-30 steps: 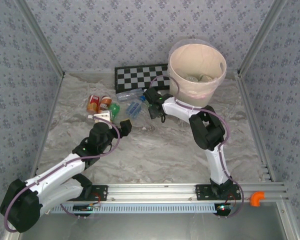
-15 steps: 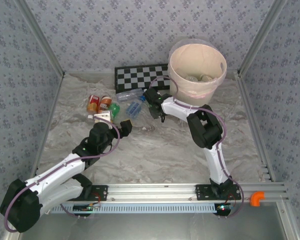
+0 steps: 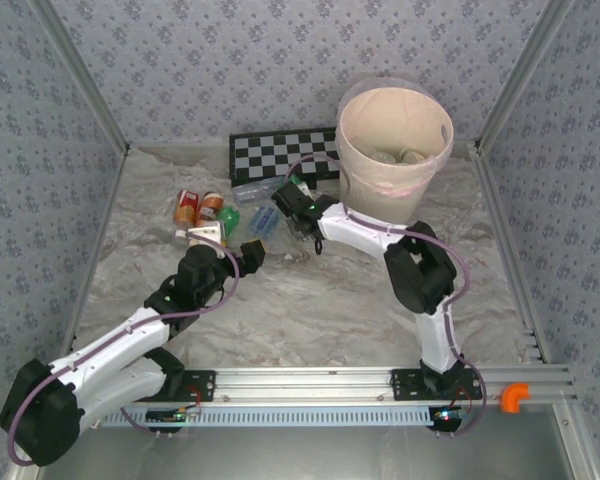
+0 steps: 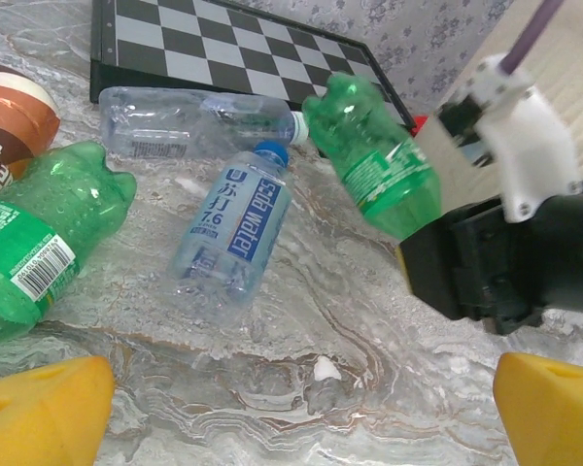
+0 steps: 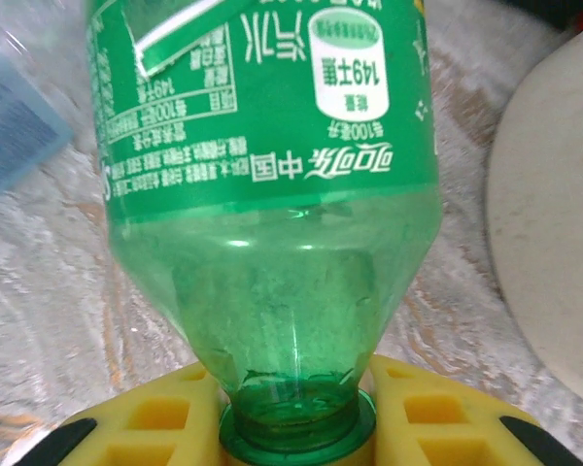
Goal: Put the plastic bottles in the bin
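1. Six small plastic bottles show outside the bucket from overhead.
   - Two orange-labelled bottles (image 3: pixel 186 207), one green bottle lying flat (image 3: pixel 228 218) and one clear blue-labelled bottle (image 3: pixel 266 220) lie on the table.
   - One clear crumpled bottle (image 3: pixel 254 188) lies beside the flat black-and-white checkerboard (image 3: pixel 270 150).
   - One green plastic bottle (image 3: pixel 293 182) is in the right gripper (image 3: pixel 298 205).
   - At least two more lie inside the large round peach-cream plastic bin (image 3: pixel 380 185), which stands at the far right, near that gripper.
   - The left gripper (image 3: pixel 230 243) hovers near the pile, spread wide and empty.

2. Five bottles count up from the left wrist: two green, two clear and one brown-topped.
   - The left gripper's yellow fingertips (image 4: pixel 39 403) stand far apart with nothing between them.
   - The green plastic bottle (image 4: pixel 374 160) is tilted with its lobed base uppermost and its neck in the black right gripper (image 4: pixel 496 257).

3. One bottle dominates the right wrist view: the green plastic bottle (image 5: pixel 272 194).
   - The right gripper (image 5: pixel 296 427) is clamped on its neck, with the yellow fingers (image 5: pixel 165 413) on either side.
   - The bin's pale wall (image 5: pixel 554 243) is close on the right.
   - I judge the bottle to be empty, so it should be very light.
   - Its thin walls would dent and its glossy label would slip under a squeeze.
   - The stiff neck ring looks like the soundest place to hold it.
   - The loose bottles look likely to roll if nudged.
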Robot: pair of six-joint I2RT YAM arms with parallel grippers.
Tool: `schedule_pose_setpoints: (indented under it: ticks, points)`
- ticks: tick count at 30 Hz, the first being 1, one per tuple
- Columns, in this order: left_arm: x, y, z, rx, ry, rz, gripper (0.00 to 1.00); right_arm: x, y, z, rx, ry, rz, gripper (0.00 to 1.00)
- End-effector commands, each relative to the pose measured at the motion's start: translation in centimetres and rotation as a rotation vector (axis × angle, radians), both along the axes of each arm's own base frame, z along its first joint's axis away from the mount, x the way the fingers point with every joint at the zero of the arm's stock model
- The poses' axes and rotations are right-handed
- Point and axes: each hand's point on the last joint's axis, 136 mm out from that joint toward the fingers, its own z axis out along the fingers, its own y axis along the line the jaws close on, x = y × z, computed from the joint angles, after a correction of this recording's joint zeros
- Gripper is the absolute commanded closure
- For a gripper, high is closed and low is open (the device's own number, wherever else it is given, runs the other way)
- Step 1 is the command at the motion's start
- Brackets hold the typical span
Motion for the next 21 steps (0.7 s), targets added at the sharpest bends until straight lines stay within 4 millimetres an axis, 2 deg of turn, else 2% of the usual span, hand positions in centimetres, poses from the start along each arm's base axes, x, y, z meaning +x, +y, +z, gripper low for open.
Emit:
schedule_pose_setpoints:
  ticks: [1,6,12,17,21]
  points:
    - [0.0,0.1,2.2,-0.063,-0.064,0.005,0.0,-0.3,0.0,5.1,0.025,-0.112,0.004,0.69]
    - [-0.2,0.7,2.6,-0.067,-0.083,0.028,0.0,-1.2,0.6,10.1,0.064,-0.203,0.042,0.69]
    - [-0.4,0.8,2.5,-0.088,-0.092,0.028,0.0,-1.9,-0.4,16.8,0.123,-0.317,0.052,0.68]
    - [-0.5,1.0,2.7,-0.096,-0.104,0.032,0.0,-2.6,-2.5,22.0,0.166,-0.423,0.036,0.67]
    - [-0.5,0.8,2.6,-0.097,-0.1,0.027,0.0,-2.7,-4.9,24.9,0.198,-0.487,0.007,0.67]
